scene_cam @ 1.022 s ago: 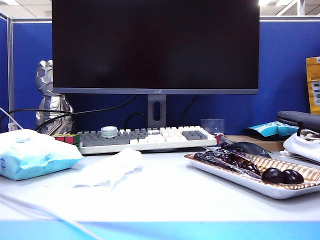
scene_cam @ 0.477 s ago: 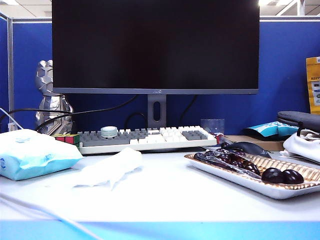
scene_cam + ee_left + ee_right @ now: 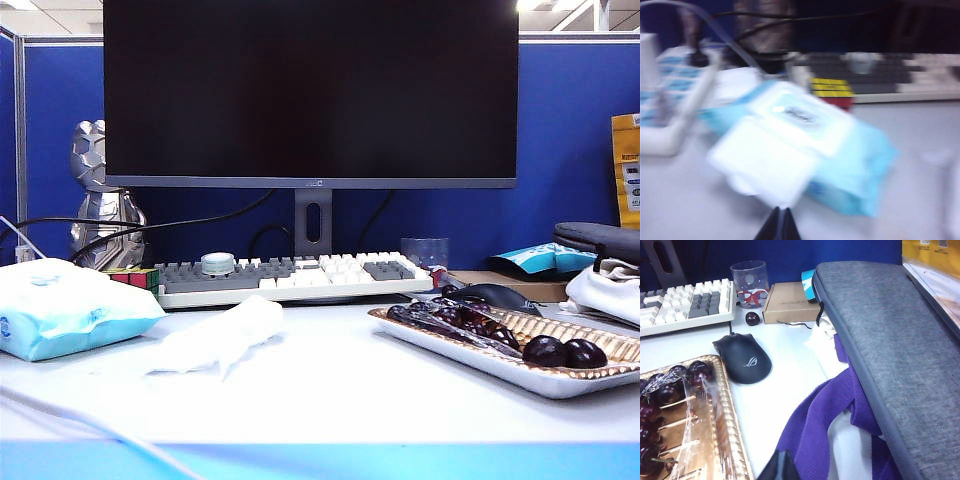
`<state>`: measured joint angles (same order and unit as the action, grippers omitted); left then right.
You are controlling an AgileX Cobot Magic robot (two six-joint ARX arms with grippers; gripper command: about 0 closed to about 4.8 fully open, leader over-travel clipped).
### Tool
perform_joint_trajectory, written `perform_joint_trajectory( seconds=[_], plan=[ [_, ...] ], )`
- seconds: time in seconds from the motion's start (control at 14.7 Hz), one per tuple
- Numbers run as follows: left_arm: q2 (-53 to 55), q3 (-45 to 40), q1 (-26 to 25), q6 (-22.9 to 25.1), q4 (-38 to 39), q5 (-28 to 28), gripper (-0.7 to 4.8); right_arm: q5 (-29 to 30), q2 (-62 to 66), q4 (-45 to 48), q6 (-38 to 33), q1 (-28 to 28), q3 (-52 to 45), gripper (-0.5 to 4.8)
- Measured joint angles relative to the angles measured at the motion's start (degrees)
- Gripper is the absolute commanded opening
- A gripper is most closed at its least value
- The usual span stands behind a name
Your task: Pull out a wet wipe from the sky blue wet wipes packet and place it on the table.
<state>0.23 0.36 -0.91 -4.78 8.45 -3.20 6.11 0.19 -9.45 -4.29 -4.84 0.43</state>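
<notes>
Taking the grey-and-white computer keyboard [image 3: 290, 277] as the marker and working from the left: seeing the sky blue, pillow-shaped soft plastic wet wipes packet [image 3: 65, 308] resting left of the keyboard's near corner, with its white flap [image 3: 765, 162] seemingly hanging open, though the left wrist view is blurring too much for certainty. Finding the left gripper [image 3: 780, 227] hovering on the near side of that packet, left of the keyboard, tips pinched together and carrying nothing. Noting the thin, crumpled white wet wipe [image 3: 215, 335] lying free in front of the keyboard's left half on the broad white table [image 3: 330, 400], near the packet and in no grip. Finding the right gripper [image 3: 781, 465] well right of the keyboard, above the purple towelling cloth [image 3: 825, 415] beside the grey fabric case [image 3: 890, 340], tips appearing closed and empty. Judging the placing as done; finishing well probably meaning lifting clear before swinging away, avoiding brushing the packet or dragging the light sheet along.
</notes>
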Motion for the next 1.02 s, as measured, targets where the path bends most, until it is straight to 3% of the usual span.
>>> perform_joint_trajectory(
  seconds=[0.2,0.48,0.68,1.02],
  plan=[
    [0.0,0.0,0.0,0.0,0.5,2.9,-0.02,0.0,0.0,0.0,0.0,0.0,0.0,-0.01],
    [0.0,0.0,0.5,0.0,0.5,1.7,-0.01,0.0,0.0,0.0,0.0,0.0,0.0,-0.01],
    [0.0,0.0,4.8,0.0,0.5,1.3,-0.01,0.0,0.0,0.0,0.0,0.0,0.0,-0.01],
    [0.0,0.0,5.0,-0.9,0.5,1.2,-0.01,0.0,0.0,0.0,0.0,0.0,0.0,-0.01]
  ],
)
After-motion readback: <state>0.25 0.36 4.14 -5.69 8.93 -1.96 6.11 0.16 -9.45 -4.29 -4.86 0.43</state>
